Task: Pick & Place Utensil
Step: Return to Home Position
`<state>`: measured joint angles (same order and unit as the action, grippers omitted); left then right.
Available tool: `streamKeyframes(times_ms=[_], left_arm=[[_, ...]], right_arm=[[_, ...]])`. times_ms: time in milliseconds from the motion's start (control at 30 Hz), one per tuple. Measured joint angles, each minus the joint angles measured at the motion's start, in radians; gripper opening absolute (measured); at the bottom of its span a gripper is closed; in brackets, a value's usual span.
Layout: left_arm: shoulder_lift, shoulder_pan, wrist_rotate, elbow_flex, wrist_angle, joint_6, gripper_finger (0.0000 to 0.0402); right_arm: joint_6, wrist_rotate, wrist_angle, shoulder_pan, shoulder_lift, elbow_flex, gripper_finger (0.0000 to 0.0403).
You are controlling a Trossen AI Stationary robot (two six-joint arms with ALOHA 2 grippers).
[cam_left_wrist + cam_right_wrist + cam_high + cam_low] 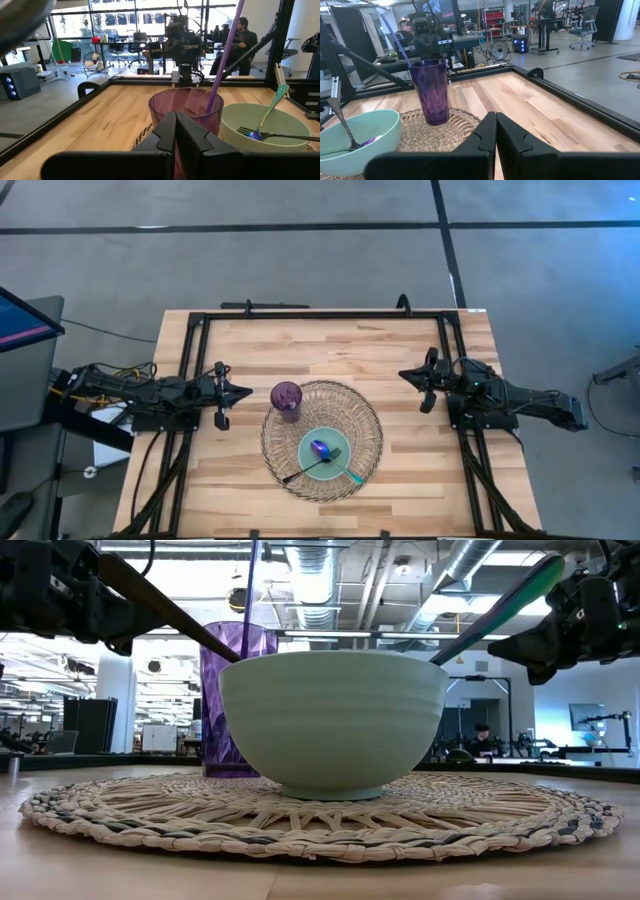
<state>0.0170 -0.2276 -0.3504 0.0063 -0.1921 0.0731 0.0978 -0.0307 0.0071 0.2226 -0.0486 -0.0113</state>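
A pale green bowl [325,453] stands on a round woven mat [368,425] in the middle of the table. A fork with a dark handle [305,471] and a spoon with a teal handle [348,474] lie in the bowl, handles leaning over its rim. A purple cup [287,399] with a straw stands on the mat's far left part. My left gripper [248,392] is shut and hovers left of the cup. My right gripper [402,375] is shut, at the table's right side, away from the mat.
A black frame [320,314] runs along the table's far edge and down both sides by the arm bases. Bare wood [330,345] lies between the mat and the far edge. A person [239,42] sits in the room beyond the table.
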Motion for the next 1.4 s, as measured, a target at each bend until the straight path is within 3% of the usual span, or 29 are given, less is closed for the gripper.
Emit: streamKeyframes(times_ms=[533,1400], left_arm=[[0.014,0.0,0.0,0.0,-0.004,0.0,0.0012],[0.211,0.0,0.0,0.0,-0.009,0.0,0.0012]], right_arm=[[0.0,0.0,0.0,0.0,0.0,0.0,0.0001],[0.0,0.0,0.0,0.0,0.0,0.0,0.0001]])
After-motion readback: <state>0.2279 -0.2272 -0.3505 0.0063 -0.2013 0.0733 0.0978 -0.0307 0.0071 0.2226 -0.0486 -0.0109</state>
